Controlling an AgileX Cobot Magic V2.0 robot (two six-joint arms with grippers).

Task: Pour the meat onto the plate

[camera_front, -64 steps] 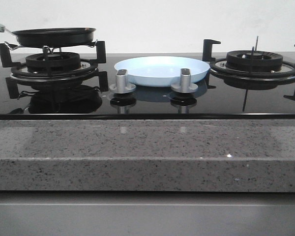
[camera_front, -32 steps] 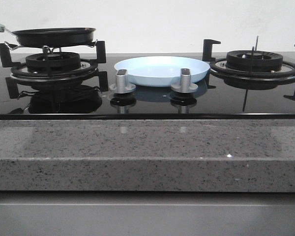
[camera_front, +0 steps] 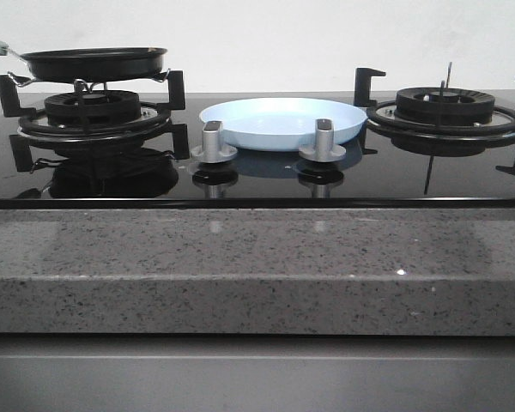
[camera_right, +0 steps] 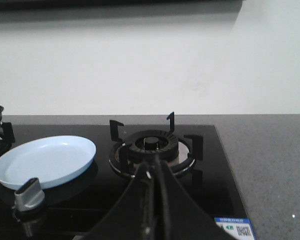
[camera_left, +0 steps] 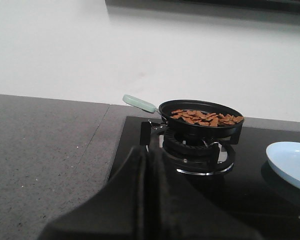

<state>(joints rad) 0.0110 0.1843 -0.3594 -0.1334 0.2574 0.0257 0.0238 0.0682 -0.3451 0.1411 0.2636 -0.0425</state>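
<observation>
While the meat [camera_left: 206, 117] sits heaped in the black frying pan [camera_left: 200, 120] on the left burner [camera_left: 197, 150], nothing's been poured yet & the plate [camera_front: 281, 121] is bare, mid-hob between the two burners, just behind the two silver knobs [camera_front: 213, 142].

Risks, as I judge them: the pan's pale green handle [camera_left: 139, 103] sticks out to the far left, w/ the pan up on the grate prongs. A sloppy grab could twist it or snag a prong, spilling pieces onto the black glass hob [camera_front: 257, 176]. The pieces are small & loose, so a fast tilt would prob. throw some past the plate's shallow rim. The knobs crowd the plate's near side too, so the pan edge could clip them.

The left gripper [camera_left: 146, 165] hangs near-side of the pan, well apart from handle & meat, fingers pressed together, holding nothing. The right gripper [camera_right: 155, 172] is likewise closed & empty, lined up w/ the right burner [camera_right: 154, 145], plate off to its left, apart.
</observation>
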